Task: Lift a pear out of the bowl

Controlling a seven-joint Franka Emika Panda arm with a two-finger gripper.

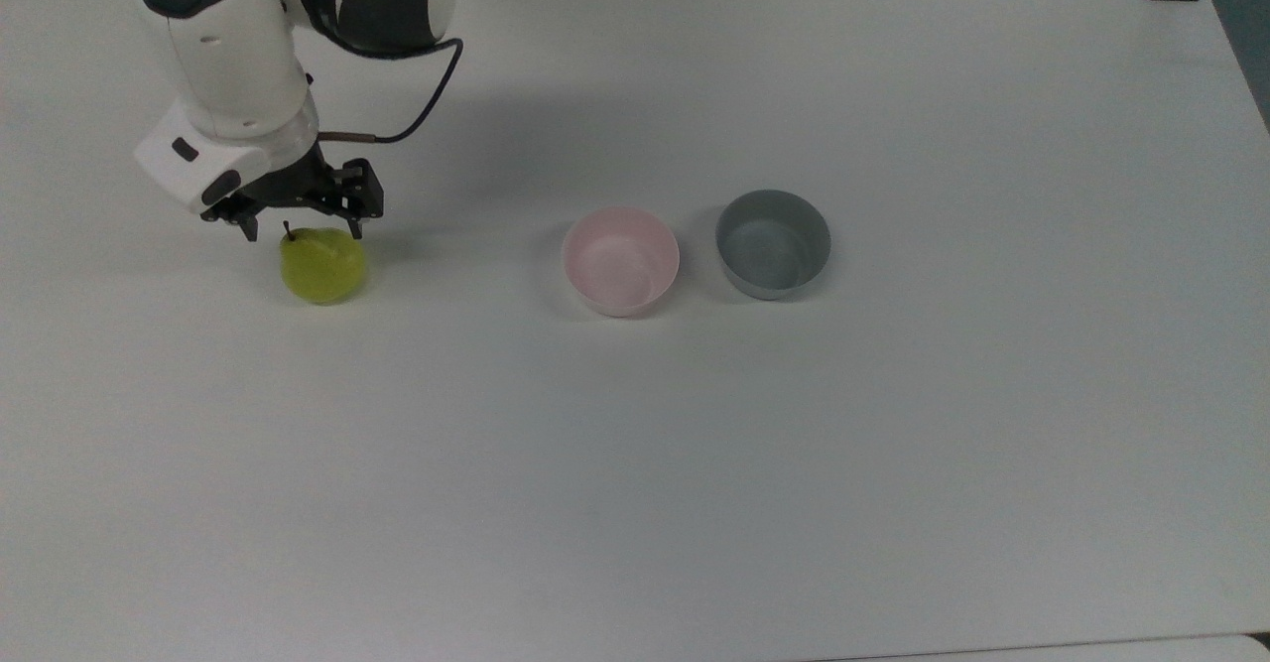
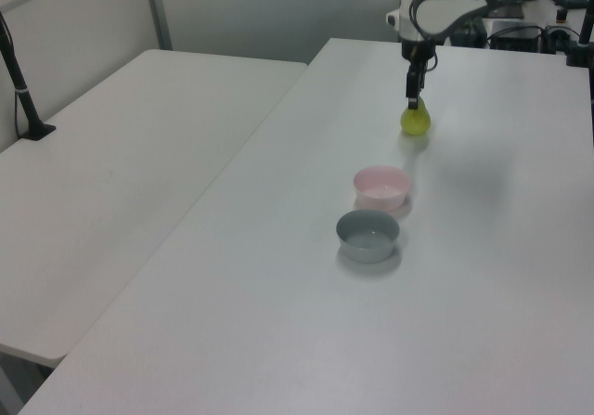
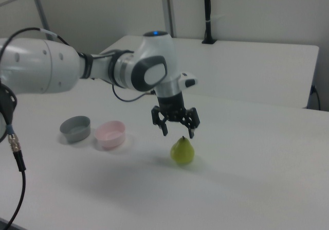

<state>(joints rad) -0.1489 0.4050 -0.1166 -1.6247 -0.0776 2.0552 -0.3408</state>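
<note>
1. Pear (image 1: 323, 265): rests upright on the counter (image 1: 794, 463), stem up, well apart from both bowls. In the top view it lies at 9 o'clock from the bowl (image 1: 620, 261).
2. Bowl: the pale pink bowl holds nothing. The grey bowl (image 1: 773, 243) stands just beside it, at 3 o'clock in the top view, and also holds nothing.
3. Gripper (image 1: 298, 225): hangs just above the pear, at 12 o'clock from it in the right view. The right view shows a gap between the fingertips and the top of the fruit.
4. Jaws: spread apart and released; they grasp nothing. The right view shows both fingers (image 3: 191, 126) splayed to either side of the stem line, clear of the pear.
5. Task status, as a judgement from the present layout:
   - Removal from the bowl: complete. The pear is out of the pink bowl and sits on bare counter.
   - Holding: not in effect. The pear is supported by the counter alone.
   - Remaining: if the task ends with the fruit set aside, only the arm's retreat is left. If it must end with the fruit in hand, a descent and closure on the pear are required.
6. Risk note: the rounded pear stands on a small base; a glancing touch from either finger could topple or roll it.
</note>
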